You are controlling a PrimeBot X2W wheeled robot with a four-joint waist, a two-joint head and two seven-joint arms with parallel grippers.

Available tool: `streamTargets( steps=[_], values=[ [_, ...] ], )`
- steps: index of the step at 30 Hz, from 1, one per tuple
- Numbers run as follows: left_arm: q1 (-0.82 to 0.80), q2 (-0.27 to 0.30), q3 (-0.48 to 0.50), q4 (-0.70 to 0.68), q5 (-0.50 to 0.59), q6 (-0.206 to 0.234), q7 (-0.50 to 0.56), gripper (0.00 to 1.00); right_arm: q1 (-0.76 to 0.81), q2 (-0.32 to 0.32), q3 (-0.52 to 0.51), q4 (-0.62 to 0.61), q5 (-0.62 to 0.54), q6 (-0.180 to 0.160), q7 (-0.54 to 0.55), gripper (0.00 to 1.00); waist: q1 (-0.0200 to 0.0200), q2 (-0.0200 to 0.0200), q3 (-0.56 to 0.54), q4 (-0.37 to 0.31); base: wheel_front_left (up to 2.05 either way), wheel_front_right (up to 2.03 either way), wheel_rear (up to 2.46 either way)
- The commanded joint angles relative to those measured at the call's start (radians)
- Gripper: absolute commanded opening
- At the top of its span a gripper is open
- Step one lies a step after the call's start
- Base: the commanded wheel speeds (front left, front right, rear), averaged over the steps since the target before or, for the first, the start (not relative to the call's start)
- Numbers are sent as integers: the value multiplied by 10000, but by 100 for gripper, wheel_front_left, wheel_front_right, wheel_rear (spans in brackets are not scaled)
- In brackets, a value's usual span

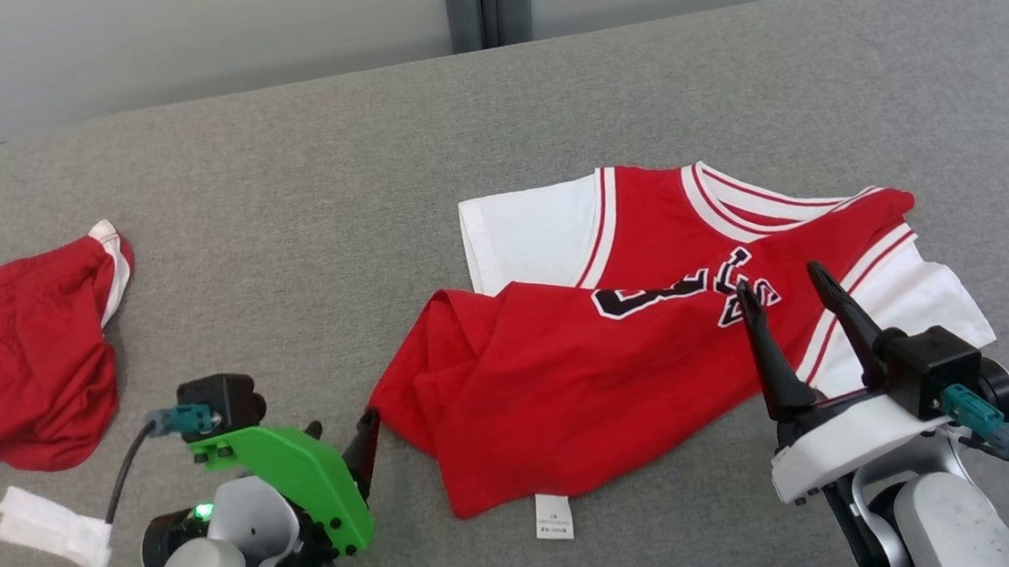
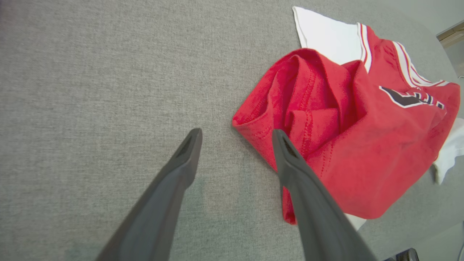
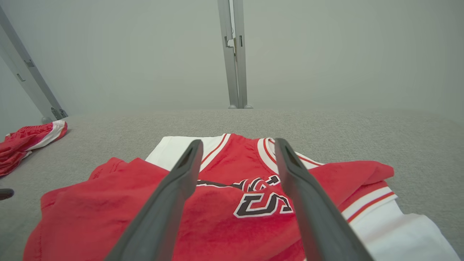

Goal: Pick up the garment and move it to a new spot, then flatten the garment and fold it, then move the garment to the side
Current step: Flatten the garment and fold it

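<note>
**Head view.** The red and white jersey (image 1: 657, 352) lies right of centre on the grey table (image 1: 278, 203). Its lower part is doubled back over the chest print, and its care label (image 1: 552, 515) pokes out at the near edge. The left gripper (image 1: 343, 421) sits just beside the jersey's near-left corner with its jaws apart, holding nothing. The right gripper (image 1: 779, 278) stands over the right side of the print, fingers spread and empty. Red shorts (image 1: 17, 353) lie at the far left of the table, with a white scrap (image 1: 51, 529) near them.

**Left wrist view.** The left gripper (image 2: 236, 132) is wide open over bare table. One finger crosses the bunched hem of the jersey (image 2: 362, 145); I cannot tell whether it touches.

**Right wrist view.** The right gripper (image 3: 238, 142) is open above the jersey (image 3: 108, 203), with no cloth between the fingers. The shorts (image 3: 29, 139) are well off to the left.

**Risks, my judgement.**
- The hem is rolled into several layers. A pinch there may catch only the top layer, or all of them, so the fold fails to open.
- A left finger dragging on the hem could bunch it further.
- A grab on the mid-panel by the right gripper would tent the cloth instead of flattening it.
- Setting the jersey aside to the left risks covering the shorts.
</note>
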Motion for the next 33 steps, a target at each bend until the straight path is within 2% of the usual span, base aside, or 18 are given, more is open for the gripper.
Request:
streamTargets(
  steps=[1, 9, 10, 11, 14, 15, 23, 27, 31, 32, 33],
  values=[
    [-277, -104, -97, 382, -21, -165, 9, 100, -119, -22, 3, -20, 37, -17, -79, 100, 0, 0, 113, -242, 0, 0, 0],
    [-1192, -621, -330, 2377, -176, -738, -84, 100, -114, -21, 11, 10, 35, -17, -168, 100, 0, 0, 260, -659, 0, 0, 0],
    [-1309, -660, -372, 2544, -117, -826, -165, 59, -115, -21, 10, -1, 7, -17, -176, 100, 0, 0, 277, -682, 0, 0, 0],
    [-1440, -659, -407, 2652, -18, -907, -303, 0, -124, -21, 12, -16, -52, -17, -171, 100, 0, 0, 295, -698, 0, 0, 0],
    [-1953, -663, -475, 3082, 346, -1148, -1080, 0, -196, -18, 153, -60, -208, -17, -187, 100, 0, 0, 373, -741, 0, 0, 0],
    [-2364, -683, -488, 3364, 660, -1353, -1744, 0, -224, -21, 305, -97, -299, -17, -212, 100, 0, 0, 446, -791, 0, 0, 0],
    [-4960, -600, -689, 4639, 2050, -2250, -4652, 0, -558, -22, 961, -124, -532, -17, -325, 100, 0, 0, 928, -1275, 0, 0, 0],
    [-6311, -519, -693, 5344, 2511, -2512, -5826, 0, -752, -21, 1212, -65, -515, -17, -416, 100, 0, 0, 1278, -1633, 0, 0, 0],
    [-7177, -365, -616, 6200, 2655, -2557, -6345, 0, -884, -16, 1355, 27, -375, -17, -502, 100, 0, 0, 1586, -1918, 0, 0, 0],
    [-7255, -355, -595, 6436, 2651, -2561, -6389, 13, -916, -15, 1369, 51, -347, -17, -519, 100, 0, 0, 1637, -1953, 0, 0, 0],
    [-7303, -354, -567, 6712, 2600, -2576, -6452, 57, -940, -18, 1363, 69, -321, -17, -542, 100, 0, 0, 1698, -1977, 0, 0, 0]
  ],
)
